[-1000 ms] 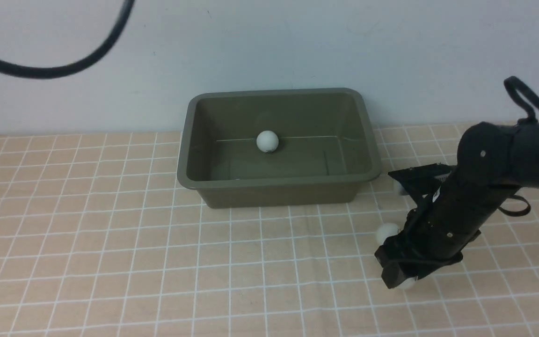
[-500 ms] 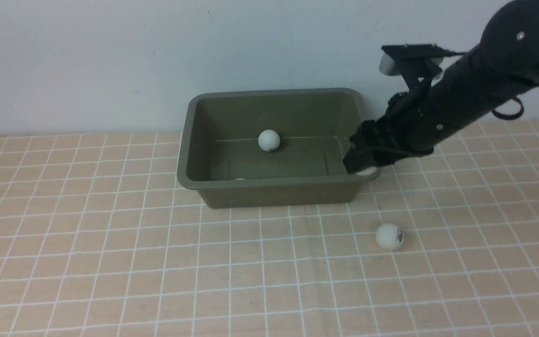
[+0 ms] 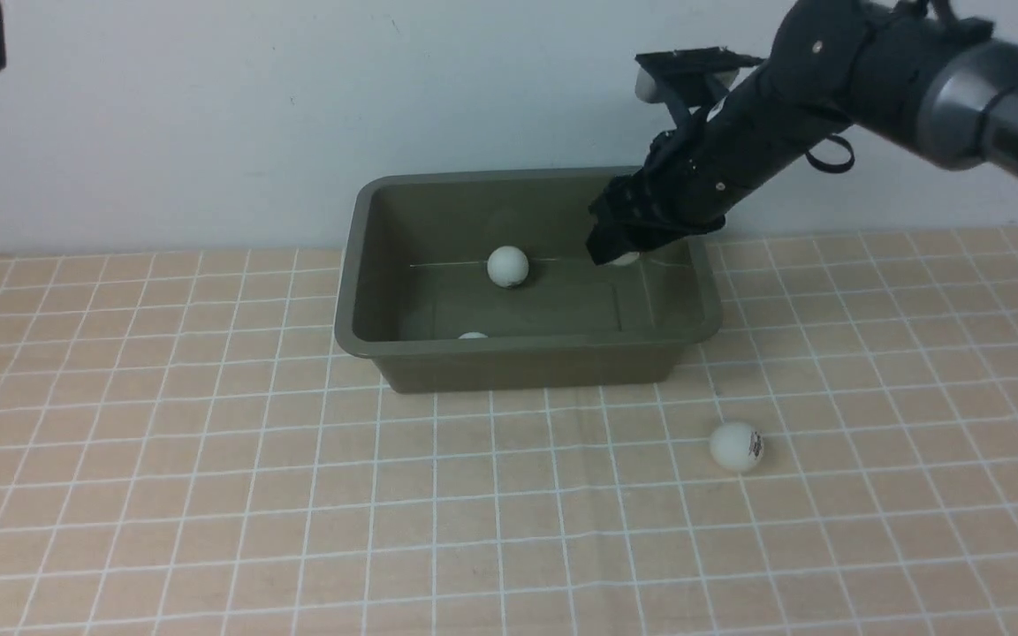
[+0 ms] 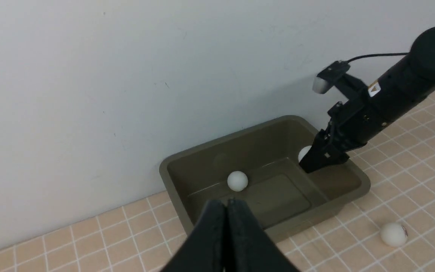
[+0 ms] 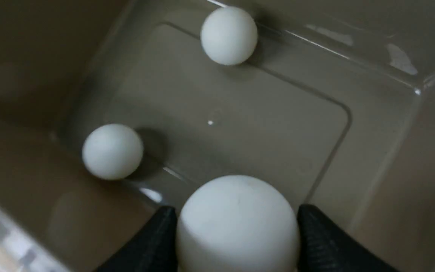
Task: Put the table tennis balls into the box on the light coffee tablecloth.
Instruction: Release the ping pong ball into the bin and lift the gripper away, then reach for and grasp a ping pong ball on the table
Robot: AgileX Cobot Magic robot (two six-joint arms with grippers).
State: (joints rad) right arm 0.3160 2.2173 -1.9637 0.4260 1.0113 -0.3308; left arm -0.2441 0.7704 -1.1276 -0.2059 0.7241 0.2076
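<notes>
The light coffee tablecloth (image 3: 208, 495) covers the desk from the near edge back to the pale wall, its thin white lines forming a grid of small squares. The box (image 3: 345, 300), an olive-green tub with rounded corners and a rolled rim, sits on the cloth at the far side, close to the wall and a little right of centre. The right arm (image 3: 827, 71), black with a grey section, reaches in from the upper right and slants down to the left over the box's far right corner. The right fingers (image 3: 611, 237) are spread about a ball's width and clamped on either side of one white ball (image 5: 236, 223), which hangs over the far right part of the box's inside, above its floor. The left fingers (image 4: 212, 230) are pressed flat together with nothing between them, raised off to the left and well apart from the box. Two more of the table tennis balls lie on the box floor: one (image 3: 507, 266) against the far wall near the middle, the other (image 3: 472, 336) against the near wall, only its top showing over the rim from the front. The fourth ball (image 3: 736, 444), with a small dark logo, rests on the cloth outside the box, nearer than its right near corner and slightly to the right.
</notes>
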